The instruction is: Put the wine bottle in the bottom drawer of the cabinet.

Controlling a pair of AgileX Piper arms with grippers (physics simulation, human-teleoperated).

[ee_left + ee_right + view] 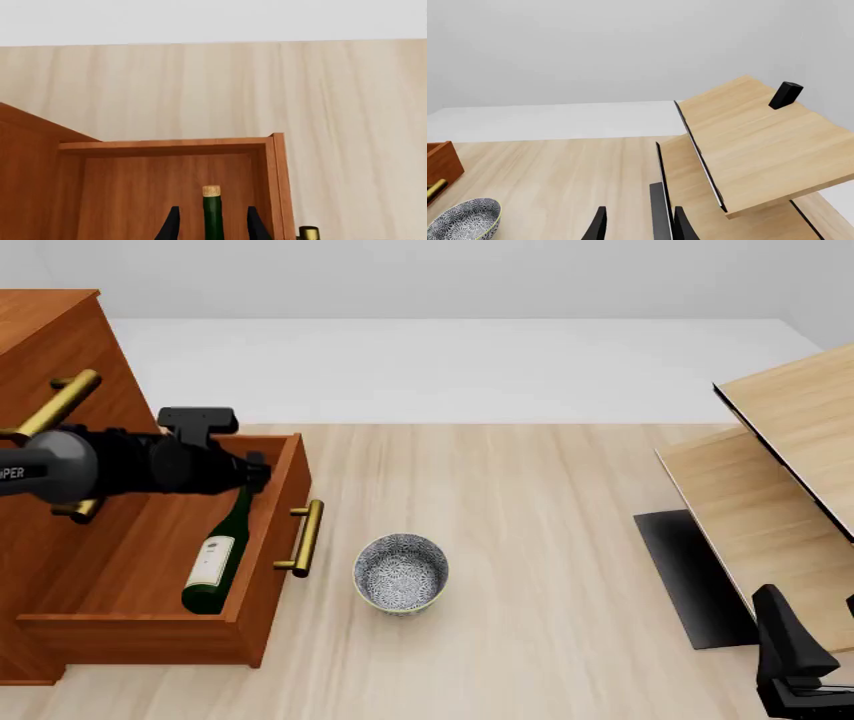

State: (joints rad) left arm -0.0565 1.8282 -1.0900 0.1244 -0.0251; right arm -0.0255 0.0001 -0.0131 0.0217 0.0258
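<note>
Left gripper (pixel 251 472) sits over the open bottom drawer (pixel 274 570) of the cabinet (pixel 54 340); the left wrist view shows its fingers spread either side of the wine bottle (pixel 220 550) neck, gap on both sides, so not clamping it. Bottle lies inside the drawer, long axis running from neck under the gripper back toward the camera. Looks placed; next move is likely retreat, then push the front shut. Bowl (pixel 400 573) on the table (pixel 534 500) just right of the handle (pixel 306 537). Right gripper (pixel 636 225) far right, fingers apart, empty. Count: one bottle, one bowl, one open drawer.
</note>
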